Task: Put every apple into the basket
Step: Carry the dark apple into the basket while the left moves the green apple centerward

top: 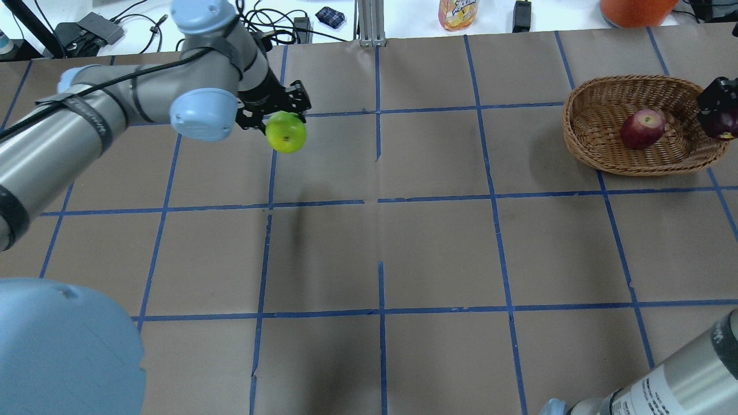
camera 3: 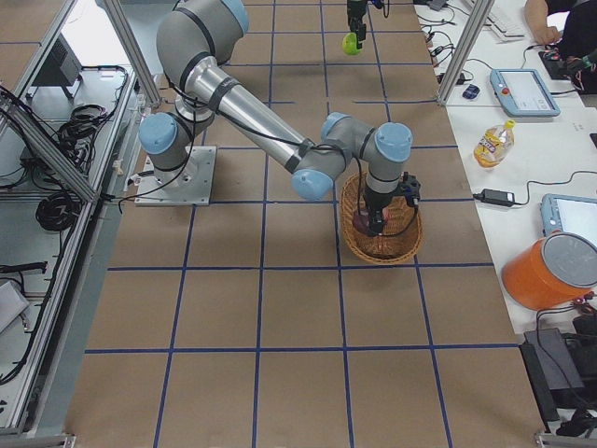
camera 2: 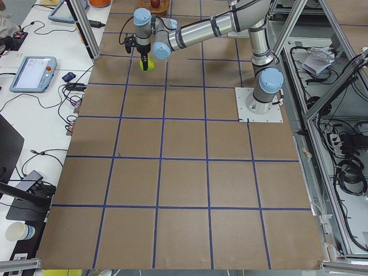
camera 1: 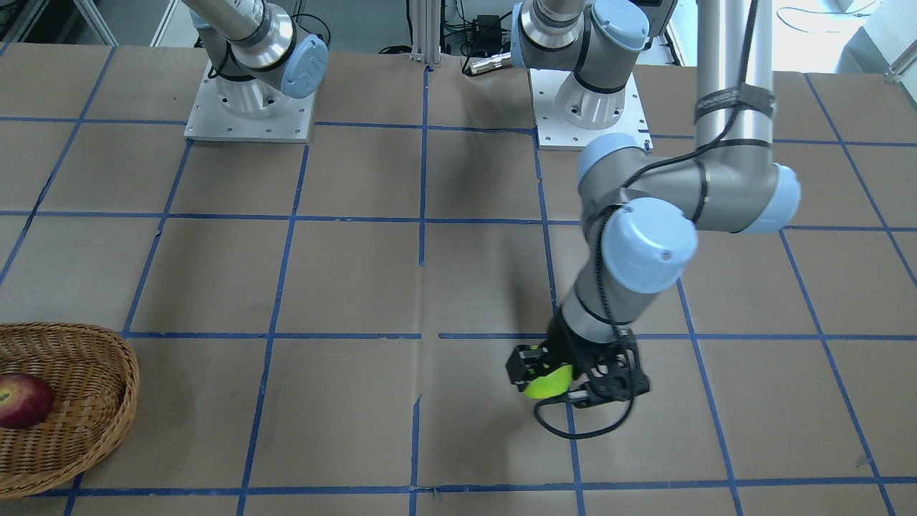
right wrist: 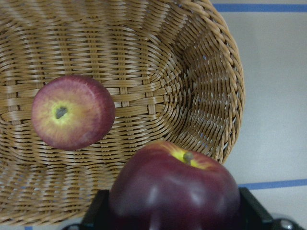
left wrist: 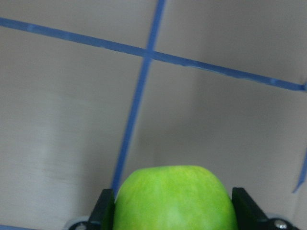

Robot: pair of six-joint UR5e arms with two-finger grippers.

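One of three done: red apple lies in basket; right pincer grips maroon apple over the basket, left pincer holds green apple above desk, well apart from basket.

Both arms are silver-grey metal tubes, the left arm and the right arm alike, joined by rounded elbows with pale blue plastic caps. Each stands on a square white base plate dotted with screws. A black cable runs along the left arm, bound by a dark strap. Its end effector is a black open framework. The right arm carries a white printed label.
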